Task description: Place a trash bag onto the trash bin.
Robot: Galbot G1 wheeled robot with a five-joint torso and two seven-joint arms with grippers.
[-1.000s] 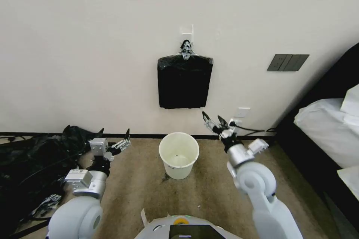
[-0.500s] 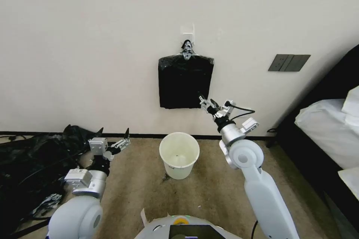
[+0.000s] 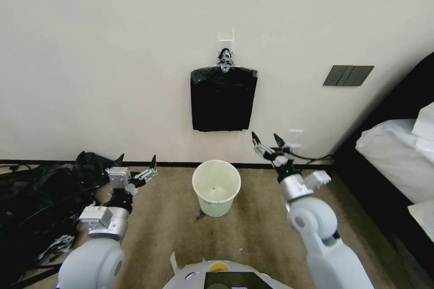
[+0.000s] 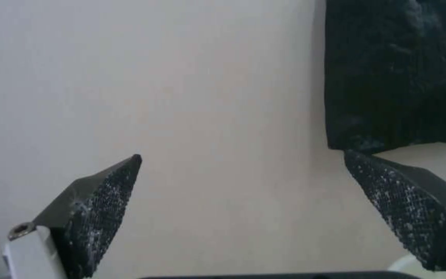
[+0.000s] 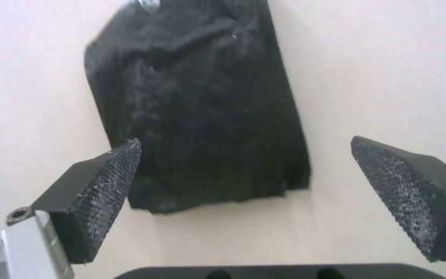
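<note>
cream-white trash bin [image 3: 216, 187] stands on the carpet [image 3: 253, 235] close to the wall's foot, with bare carpet open on both its sides. black sheeting [image 3: 36, 203] crowds the carpet's left edge and a bed [image 3: 398, 158] closes the right edge. the trash bag [image 3: 223, 98] hangs flat from a clip [image 3: 224, 60] on the wall [image 3: 113, 54], straight above the bin. the right gripper [image 3: 267, 141] hovers below the bag's lower right corner, apart from it, fingers spread wide, arm raised and pointing at the wall. the left gripper [image 3: 137, 162] sits low, left of the bin, fingers also spread.
</note>
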